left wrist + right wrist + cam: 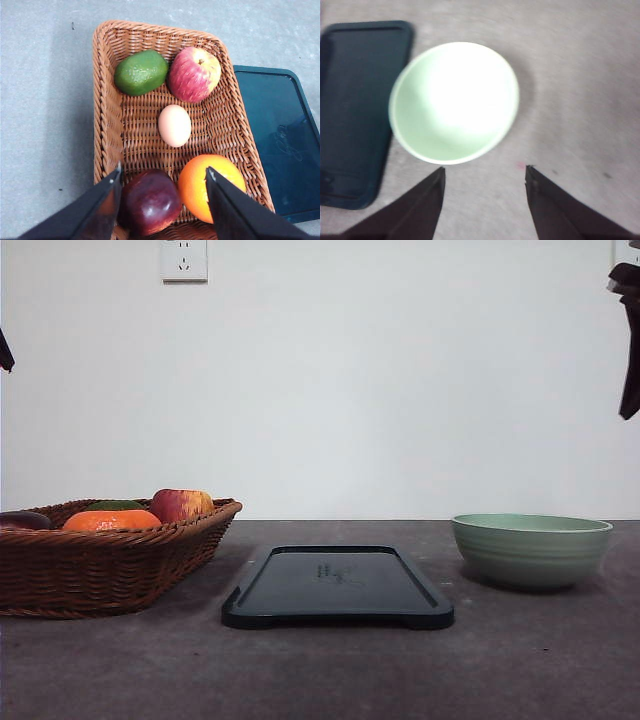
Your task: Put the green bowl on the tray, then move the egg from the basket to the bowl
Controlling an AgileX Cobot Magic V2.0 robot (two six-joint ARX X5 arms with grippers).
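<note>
The green bowl stands empty on the table, to the right of the tray and apart from it. My right gripper hangs open high above the table, just off the rim of the green bowl, with the tray beside the bowl. The basket sits to the left of the tray. The pinkish egg lies in the middle of the basket. My left gripper is open above the basket's end, over the fruit, holding nothing.
Around the egg lie a green fruit, a red-yellow apple, an orange tangerine and a dark red apple. The tray's edge lies right next to the basket. A wall stands behind the table.
</note>
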